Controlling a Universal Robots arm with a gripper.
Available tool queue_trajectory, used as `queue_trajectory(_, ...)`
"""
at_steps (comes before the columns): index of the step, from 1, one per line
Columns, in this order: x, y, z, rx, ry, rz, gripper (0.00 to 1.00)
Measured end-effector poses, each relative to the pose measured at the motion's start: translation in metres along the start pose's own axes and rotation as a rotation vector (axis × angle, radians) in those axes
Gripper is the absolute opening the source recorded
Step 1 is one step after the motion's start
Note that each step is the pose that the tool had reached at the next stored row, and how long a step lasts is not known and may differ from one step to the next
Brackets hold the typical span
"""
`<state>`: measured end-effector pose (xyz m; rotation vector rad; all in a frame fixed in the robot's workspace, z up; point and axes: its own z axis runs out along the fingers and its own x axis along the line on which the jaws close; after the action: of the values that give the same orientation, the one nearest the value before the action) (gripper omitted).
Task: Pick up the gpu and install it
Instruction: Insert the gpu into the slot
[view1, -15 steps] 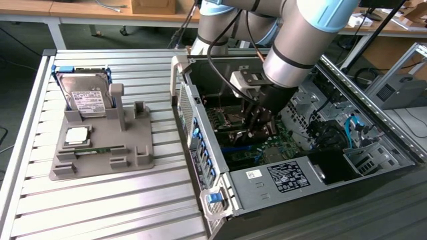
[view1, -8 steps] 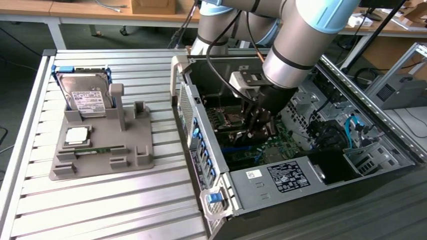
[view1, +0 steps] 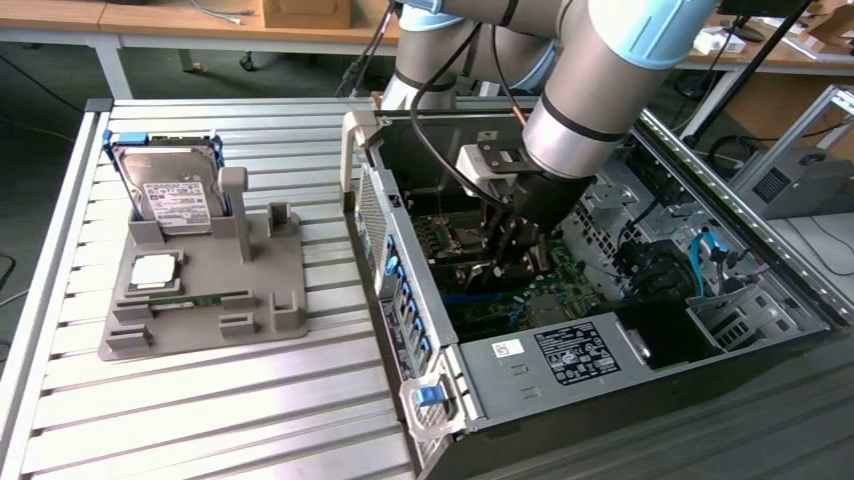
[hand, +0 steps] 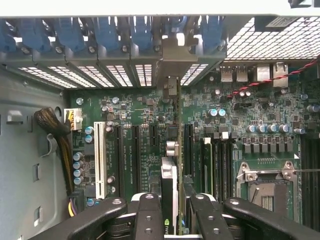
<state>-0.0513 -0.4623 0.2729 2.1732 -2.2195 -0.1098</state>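
Observation:
The gpu (hand: 169, 180) shows edge-on in the wrist view as a thin dark card standing upright over the green motherboard (hand: 135, 135), in line with a long black slot. Its metal bracket (hand: 175, 57) reaches the row of rear slot openings under the blue clips. My gripper (hand: 172, 212) is shut on the gpu, with one black finger (hand: 149, 215) on each side of the card. In the exterior view my gripper (view1: 514, 258) is deep inside the open computer case (view1: 587, 360), low over the motherboard, and the card is mostly hidden behind it.
On the slatted table at the exterior view's left, a grey holder (view1: 200, 290) carries a silver hard drive (view1: 171, 190), a processor chip (view1: 154, 270) and a green memory stick (view1: 200, 300). Inside the case are a white slot (hand: 100, 160), a processor socket (hand: 265, 185) and cables (hand: 55, 130).

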Motion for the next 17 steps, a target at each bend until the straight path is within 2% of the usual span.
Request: queue_trajectory(17, -0.0011, 0.0030, 0.0059, 0.0001, -0.0002, 0.000, 0.27)
